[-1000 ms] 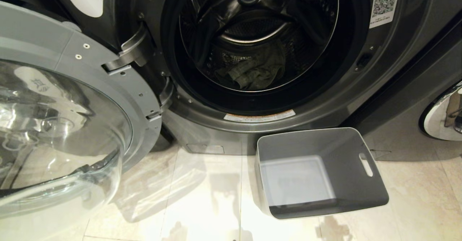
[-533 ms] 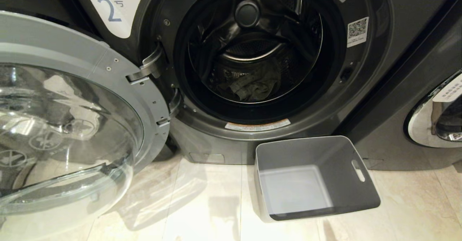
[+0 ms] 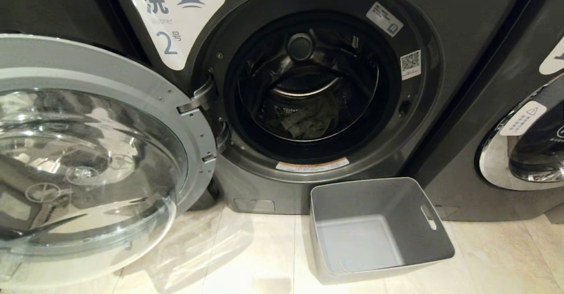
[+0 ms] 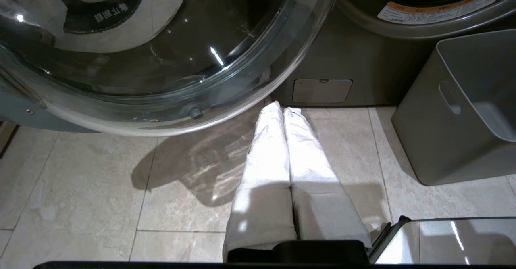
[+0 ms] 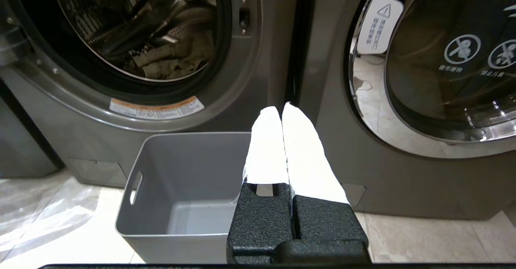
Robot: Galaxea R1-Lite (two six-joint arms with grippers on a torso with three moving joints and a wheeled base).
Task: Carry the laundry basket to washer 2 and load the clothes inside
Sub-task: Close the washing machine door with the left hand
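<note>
Garment (image 3: 304, 124) deep in drum, frame centre; basket (image 3: 434, 245) empty, lower right; both jaws clenched, holding nothing.

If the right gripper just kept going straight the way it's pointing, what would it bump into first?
Probably the dark front panel between the two washers: the shut right gripper points at that seam, just past the laundry basket's far corner. Depth is hard to judge.
</note>
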